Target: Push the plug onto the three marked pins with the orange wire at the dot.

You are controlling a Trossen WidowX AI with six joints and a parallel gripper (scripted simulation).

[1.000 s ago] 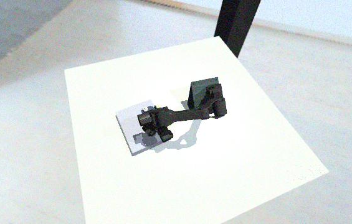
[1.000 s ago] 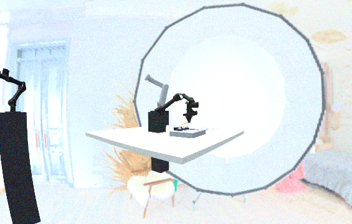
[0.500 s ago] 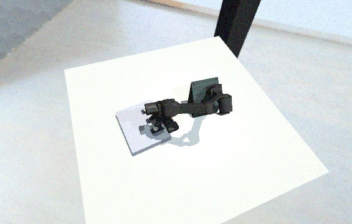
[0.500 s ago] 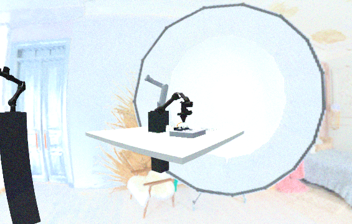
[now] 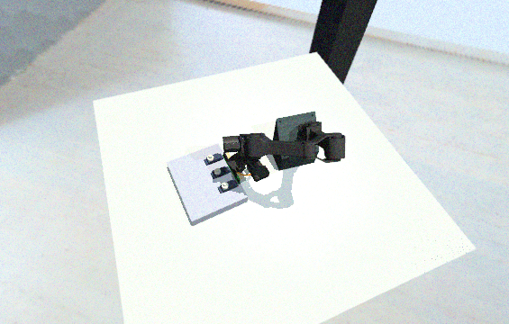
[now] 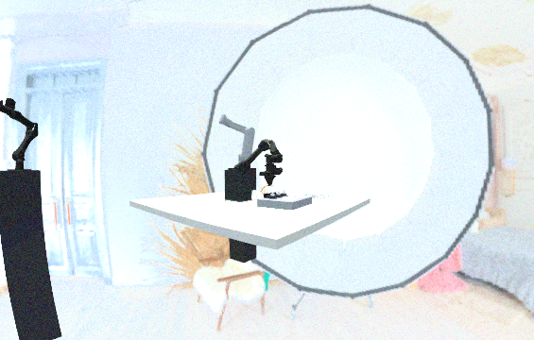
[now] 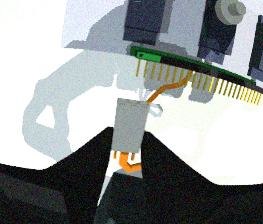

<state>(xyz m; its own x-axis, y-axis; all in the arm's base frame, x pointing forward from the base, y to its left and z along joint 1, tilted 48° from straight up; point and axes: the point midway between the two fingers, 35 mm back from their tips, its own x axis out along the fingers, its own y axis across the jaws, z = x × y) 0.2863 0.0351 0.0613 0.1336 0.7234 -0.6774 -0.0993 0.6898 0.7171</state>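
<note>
My gripper [image 7: 127, 135] [image 5: 239, 169] [image 6: 270, 182] is shut on the small grey flat plug [image 7: 130, 121] and holds it upright just short of the pin row. An orange wire [image 7: 170, 87] curls from the plug up toward the holder. The row of thin gold pins [image 7: 204, 83] sticks out from a green strip [image 7: 182, 62] [image 5: 235, 176] on the near edge of the lavender holder [image 5: 195, 191] [image 6: 290, 202]. The plug's tip is a short gap below the left part of the row. Three dark servo bodies [image 7: 148, 6] [image 5: 219, 172] sit on the holder. I cannot make out the coloured band or dot.
The arm's dark base block [image 5: 292, 126] [image 6: 239, 184] stands behind the holder on the white table [image 5: 326, 234]. A black pillar [image 5: 341, 31] rises past the table's far corner. The table edges fall off on all sides.
</note>
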